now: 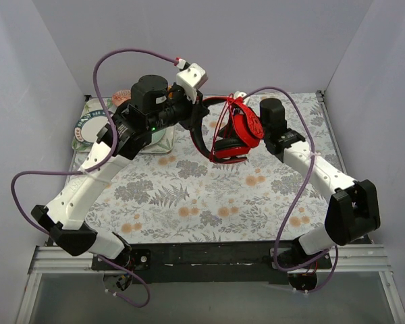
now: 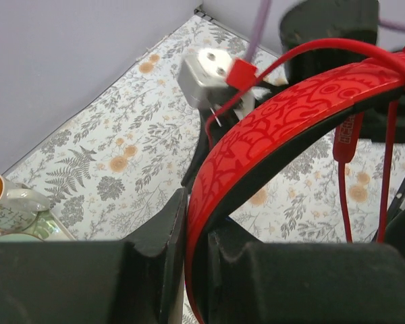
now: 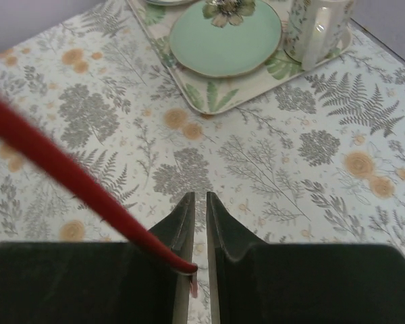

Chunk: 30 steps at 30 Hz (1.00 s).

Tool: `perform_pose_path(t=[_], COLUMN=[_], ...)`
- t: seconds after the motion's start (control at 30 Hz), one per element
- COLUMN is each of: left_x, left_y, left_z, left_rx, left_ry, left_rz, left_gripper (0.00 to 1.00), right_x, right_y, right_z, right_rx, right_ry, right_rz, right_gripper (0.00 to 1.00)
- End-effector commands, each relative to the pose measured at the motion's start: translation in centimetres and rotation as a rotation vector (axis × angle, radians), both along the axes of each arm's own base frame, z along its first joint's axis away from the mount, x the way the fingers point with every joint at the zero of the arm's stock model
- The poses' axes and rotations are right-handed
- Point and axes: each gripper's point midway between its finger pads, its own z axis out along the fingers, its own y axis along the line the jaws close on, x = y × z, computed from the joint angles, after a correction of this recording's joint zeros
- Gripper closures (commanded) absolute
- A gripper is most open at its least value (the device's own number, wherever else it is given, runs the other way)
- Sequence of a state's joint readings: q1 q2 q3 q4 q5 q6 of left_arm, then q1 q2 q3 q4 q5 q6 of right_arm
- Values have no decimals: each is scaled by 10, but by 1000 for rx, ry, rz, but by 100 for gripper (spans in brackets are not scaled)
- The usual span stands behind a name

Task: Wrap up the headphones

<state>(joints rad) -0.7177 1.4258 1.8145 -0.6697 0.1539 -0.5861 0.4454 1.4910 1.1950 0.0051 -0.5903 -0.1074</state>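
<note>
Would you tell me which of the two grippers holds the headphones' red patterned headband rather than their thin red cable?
The left gripper: it clamps the red patterned headband, whereas the right gripper pinches only the thin red cable.

The red over-ear headphones (image 1: 246, 126) have a bright red headband (image 2: 277, 128) printed with darker red scale-like arcs, black on its other face, and a thin red cable (image 3: 67, 171), plain. The table (image 1: 189, 202) wears a pale cloth patterned with grey ferns and orange flowers. A cream tray (image 3: 209, 101) with green leaf print carries a mint-green round plate (image 3: 223, 40) and a white floral mug (image 3: 317, 27). The arms' thick cables (image 1: 131, 49) are purple.
</note>
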Motion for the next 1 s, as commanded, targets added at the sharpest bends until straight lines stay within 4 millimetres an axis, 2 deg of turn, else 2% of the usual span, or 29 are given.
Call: perform_pose_path(t=[0.0,0.17,0.2,0.43,0.67,0.7,0.8,0.83,0.9,0.97], left_x=[12,16,18,18,18,19,19,19,23,25], left_y=[-1,0,1,5,8,8,8,8,12,14], left_z=[32,47,50,62,71,71,71,71,73,74], left_rx=[-115,-155,-160,-189,-203,-202,-205,-208,-214,-224], left_ry=[-17,-32,-38,-54,-75,-74,-73,-71,-72,-68], left_rz=[82,110,120,142,154,154,156,156,189,201], left_gripper=[100,100,100,100,100,100,100,100,100,100], right_x=[-20,-24,-24,-19,-20,-20,-20,-20,-18,-19], right_y=[17,9,7,-2,-10,-10,-11,-11,-12,-11], right_z=[75,63,52,23,3,1,2,2,4,1], right_rx=[274,316,310,273,252,249,255,255,252,249], right_ry=[-165,-134,-115,-58,-33,-25,-33,-34,-34,-28], right_rz=[32,-50,-71,-150,-194,-202,-205,-203,-209,-205], right_gripper=[80,70,68,56,54,55,69,83,96,99])
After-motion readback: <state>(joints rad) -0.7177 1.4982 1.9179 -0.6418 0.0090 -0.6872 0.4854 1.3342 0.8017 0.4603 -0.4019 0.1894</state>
